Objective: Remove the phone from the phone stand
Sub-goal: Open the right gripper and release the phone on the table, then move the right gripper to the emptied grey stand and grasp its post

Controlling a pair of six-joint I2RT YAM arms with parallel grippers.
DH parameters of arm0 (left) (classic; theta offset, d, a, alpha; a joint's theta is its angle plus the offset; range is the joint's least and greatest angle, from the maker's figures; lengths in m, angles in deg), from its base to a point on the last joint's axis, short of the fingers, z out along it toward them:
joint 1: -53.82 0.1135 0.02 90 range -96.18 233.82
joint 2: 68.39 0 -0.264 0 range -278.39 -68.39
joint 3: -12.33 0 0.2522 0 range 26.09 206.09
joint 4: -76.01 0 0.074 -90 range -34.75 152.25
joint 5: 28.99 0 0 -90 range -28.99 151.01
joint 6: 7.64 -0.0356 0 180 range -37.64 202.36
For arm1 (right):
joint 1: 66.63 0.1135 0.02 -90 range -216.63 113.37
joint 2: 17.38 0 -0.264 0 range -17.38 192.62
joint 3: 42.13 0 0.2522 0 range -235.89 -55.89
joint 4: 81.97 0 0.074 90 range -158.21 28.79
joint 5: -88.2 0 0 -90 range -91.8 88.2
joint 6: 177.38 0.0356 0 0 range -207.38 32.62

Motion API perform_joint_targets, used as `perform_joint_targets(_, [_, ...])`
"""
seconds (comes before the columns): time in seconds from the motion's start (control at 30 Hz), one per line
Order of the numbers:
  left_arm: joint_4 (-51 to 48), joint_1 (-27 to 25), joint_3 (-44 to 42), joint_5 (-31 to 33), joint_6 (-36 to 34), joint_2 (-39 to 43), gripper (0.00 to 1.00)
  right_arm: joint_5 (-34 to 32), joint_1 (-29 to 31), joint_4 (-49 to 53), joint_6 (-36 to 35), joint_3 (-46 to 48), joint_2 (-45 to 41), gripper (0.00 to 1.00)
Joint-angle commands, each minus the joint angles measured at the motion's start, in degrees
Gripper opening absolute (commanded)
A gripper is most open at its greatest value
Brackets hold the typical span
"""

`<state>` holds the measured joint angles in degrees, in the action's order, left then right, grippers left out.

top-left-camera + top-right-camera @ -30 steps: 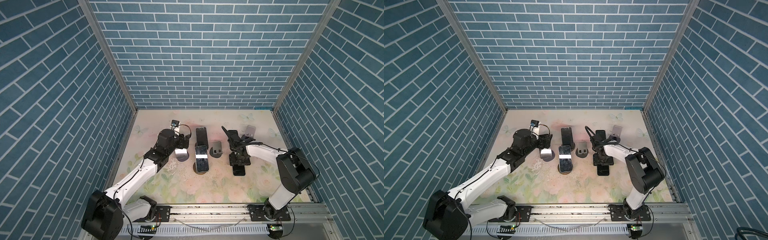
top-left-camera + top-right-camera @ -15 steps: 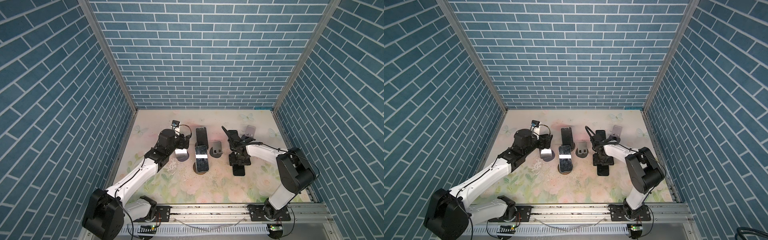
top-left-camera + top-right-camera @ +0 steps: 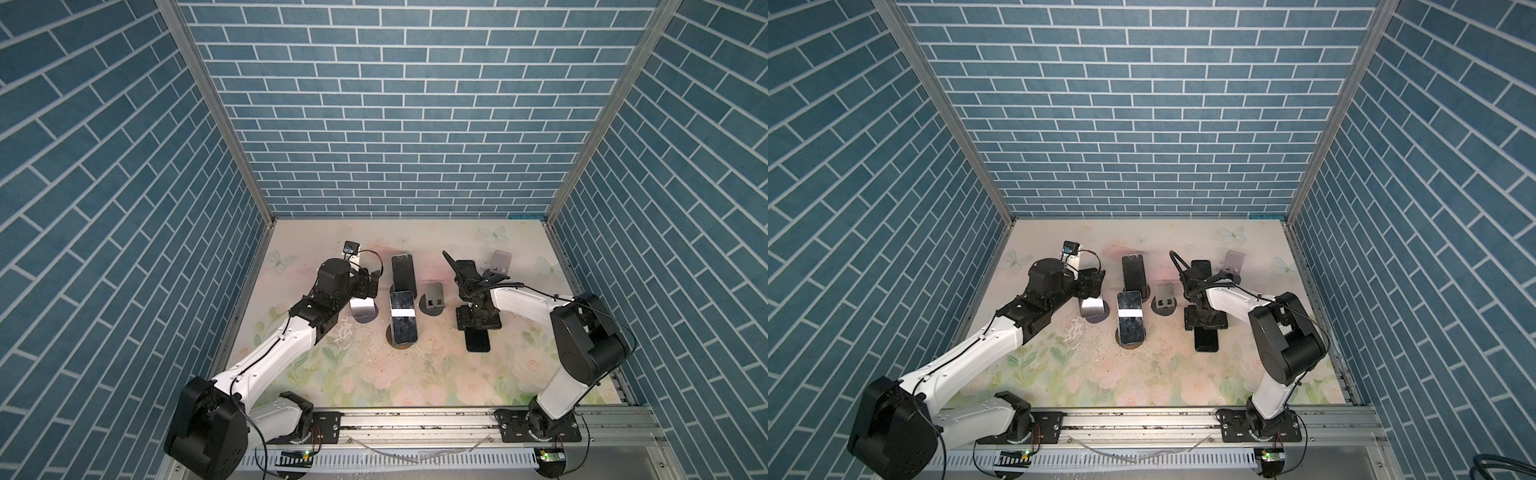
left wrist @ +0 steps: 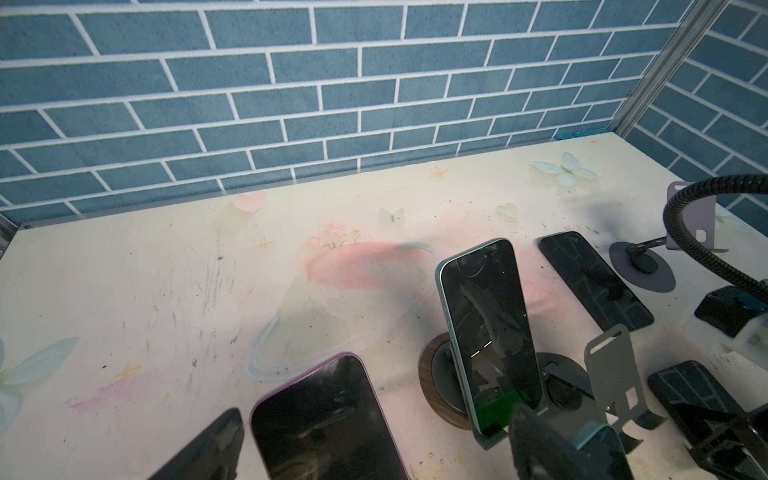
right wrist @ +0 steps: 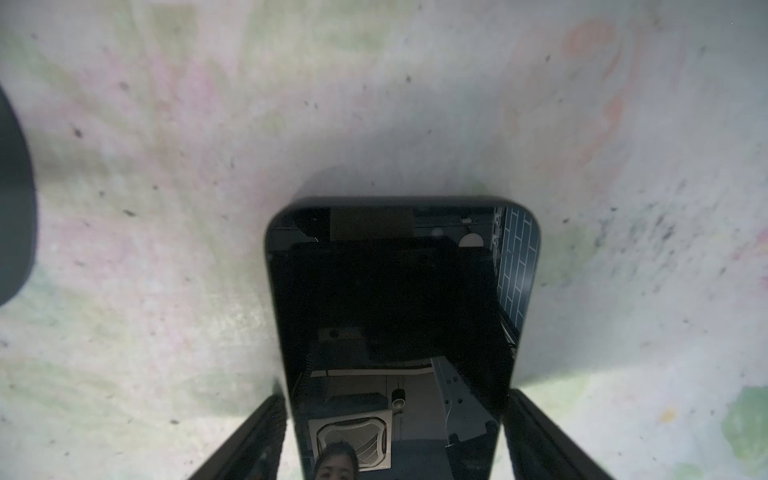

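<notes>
We take the empty grey stand [image 3: 432, 297] at mid-table as the reference; it holds nothing. Just left of it, slightly toward the rail, a wood-based stand [image 3: 1130, 347] carries a leaning phone [image 3: 402, 320]. Left of the reference and toward the back wall, a dark-based stand [image 3: 1145, 296] carries a second phone [image 3: 403, 272]. Right of the reference and toward the rail, the black phone [image 3: 478, 344] lies flat, screen up, on the floral mat [image 3: 415, 374], on no stand. The right gripper [image 5: 398, 397] straddles it with jaws apart, one fingertip [image 5: 270, 419] close beside each long edge. In both top views the gripper covers the phone's end nearer the back wall. Further left of the reference, the left gripper [image 3: 369, 286] hangs with jaws fully apart and holds nothing. Beneath it sits a silver plate [image 3: 363, 309] on a dark round base; we cannot resolve whether this is a stand face or a phone. Right of the reference, toward the back wall, a dark phone [image 3: 467, 266] is partly covered by the right arm, and a second grey stand [image 3: 500, 264] beyond it is empty. In the left wrist view, the left fingers are blurred and cut off.
</notes>
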<state>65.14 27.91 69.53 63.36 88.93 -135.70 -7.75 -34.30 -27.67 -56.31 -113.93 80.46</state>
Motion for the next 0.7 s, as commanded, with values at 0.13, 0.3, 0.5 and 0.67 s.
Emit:
perform_joint_targets(0.13, [0.6, -0.2, -0.6, 0.5, -0.9, -0.5, 1.0, -1.9, -0.1, 2.5, -0.3, -3.3, 0.4, 0.84])
perform_joint_targets(0.3, [0.7, -0.3, -0.6, 0.6, -0.9, -0.5, 1.0, -3.9, -0.1, 3.3, -0.8, -6.4, -3.3, 0.85])
perform_joint_targets(0.5, [1.1, -0.2, -0.4, 0.3, -0.8, -0.9, 1.0, -7.7, 1.8, 2.7, -3.6, -11.9, -4.8, 0.85])
perform_joint_targets(0.67, [0.8, -0.2, 0.1, 0.1, -0.9, -0.9, 1.0, -6.2, 4.1, -2.2, -4.9, -15.2, -4.7, 0.85])
